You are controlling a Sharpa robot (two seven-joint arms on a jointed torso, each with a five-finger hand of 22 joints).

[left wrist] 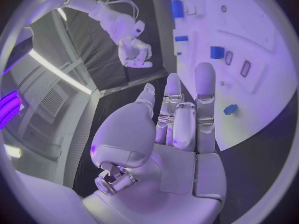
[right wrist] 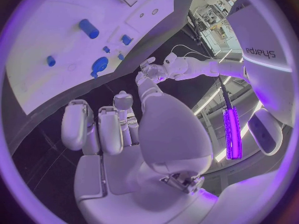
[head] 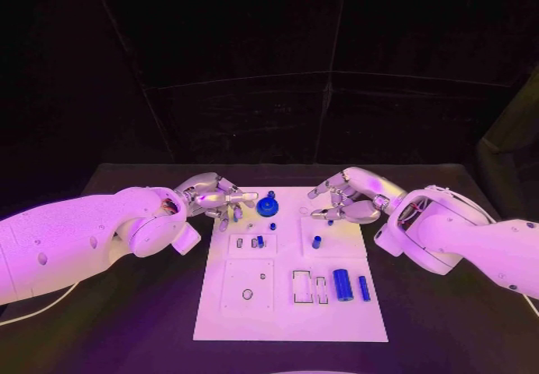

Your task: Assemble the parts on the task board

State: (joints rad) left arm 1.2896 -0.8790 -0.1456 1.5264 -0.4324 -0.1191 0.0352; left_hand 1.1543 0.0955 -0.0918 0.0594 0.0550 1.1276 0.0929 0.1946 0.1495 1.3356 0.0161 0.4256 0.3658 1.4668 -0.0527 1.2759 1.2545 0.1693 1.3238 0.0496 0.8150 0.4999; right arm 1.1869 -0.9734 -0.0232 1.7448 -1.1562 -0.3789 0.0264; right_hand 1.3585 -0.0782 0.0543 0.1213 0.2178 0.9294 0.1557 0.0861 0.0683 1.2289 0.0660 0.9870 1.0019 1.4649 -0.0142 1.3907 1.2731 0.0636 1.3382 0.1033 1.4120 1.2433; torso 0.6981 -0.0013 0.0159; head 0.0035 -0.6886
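Both robot hands hover empty over the task board (head: 290,327).
Left robot hand (head: 211,198) and right robot hand (head: 346,202) hold nothing, fingers apart, flanking a blue round part (head: 267,206).

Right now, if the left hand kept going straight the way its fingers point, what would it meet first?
Probably the round blue part at the far end of the task board: the left hand hovers just beside it, fingers aimed that way. Its height above the board is unclear, so it might pass over.

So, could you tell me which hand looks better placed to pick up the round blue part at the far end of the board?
Probably the left hand: its fingers sit right beside the round blue part, holding nothing. The right hand hovers over the task board at its far right side, farther from that part.
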